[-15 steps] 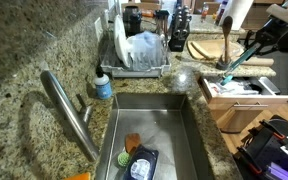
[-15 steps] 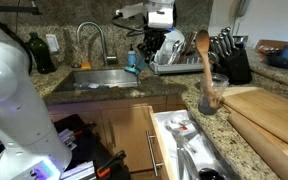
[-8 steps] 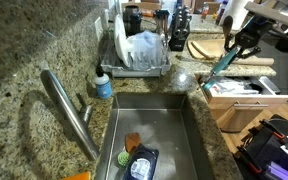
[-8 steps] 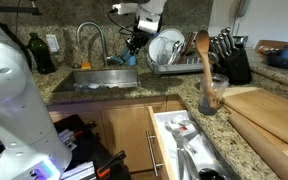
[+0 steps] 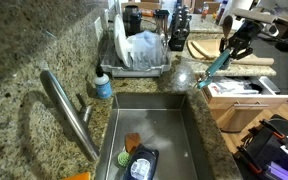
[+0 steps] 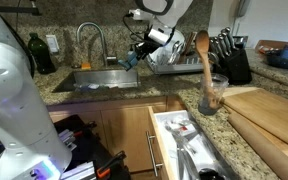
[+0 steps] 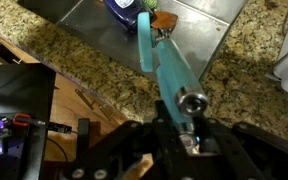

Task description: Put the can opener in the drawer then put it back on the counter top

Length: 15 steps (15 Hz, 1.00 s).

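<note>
My gripper is shut on the teal-handled can opener and holds it in the air above the granite counter, between the sink and the open drawer. In an exterior view the can opener hangs tilted from the gripper above the sink's edge. In the wrist view the teal handles stick out from the jaws over the counter edge and sink. The open drawer holds several utensils.
A steel sink with a faucet holds a sponge and a bottle of dish soap. A dish rack stands behind it. A wooden cutting board, a knife block and a wooden spoon in a jar sit on the counter.
The gripper has carried the can opener toward the sink side, and has tilted it.
</note>
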{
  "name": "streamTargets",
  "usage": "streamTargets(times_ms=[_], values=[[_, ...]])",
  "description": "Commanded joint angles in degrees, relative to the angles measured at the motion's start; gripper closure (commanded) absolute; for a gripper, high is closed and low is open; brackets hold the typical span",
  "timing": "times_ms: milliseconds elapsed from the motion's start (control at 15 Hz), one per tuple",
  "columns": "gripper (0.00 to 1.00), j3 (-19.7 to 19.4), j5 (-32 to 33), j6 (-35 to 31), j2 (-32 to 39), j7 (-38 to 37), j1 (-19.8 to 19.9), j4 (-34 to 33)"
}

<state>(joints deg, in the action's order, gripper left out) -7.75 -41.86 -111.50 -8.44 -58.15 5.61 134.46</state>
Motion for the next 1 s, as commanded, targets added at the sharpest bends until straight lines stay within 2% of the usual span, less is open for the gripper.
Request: streamTargets(times_ms=[0, 200, 467, 667, 733, 800, 867, 933], values=[[0.96, 0.73, -3.66, 1.79, 5.3, -3.89, 0.47, -3.07], [0.96, 1.21, -8.9, 4.29, 13.66, -8.67, -0.31, -8.94], [0.96, 1.42, -16.09, 1.71, 21.13, -17.2, -0.52, -13.75], [0.96, -0.15, -20.05, -2.71, 23.19, -20.49, 0.44, -14.73], [0.96, -0.82, -19.57, -6.24, 22.64, -21.9, 0.08, -14.21], [0.96, -0.01, -18.06, -3.72, 23.14, -19.66, -0.37, -13.69], [0.83, -0.37, -17.95, -4.55, 23.36, -19.95, -0.2, -13.81], [0.83, -0.43, -17.91, -4.44, 23.49, -19.92, -0.19, -13.78]])
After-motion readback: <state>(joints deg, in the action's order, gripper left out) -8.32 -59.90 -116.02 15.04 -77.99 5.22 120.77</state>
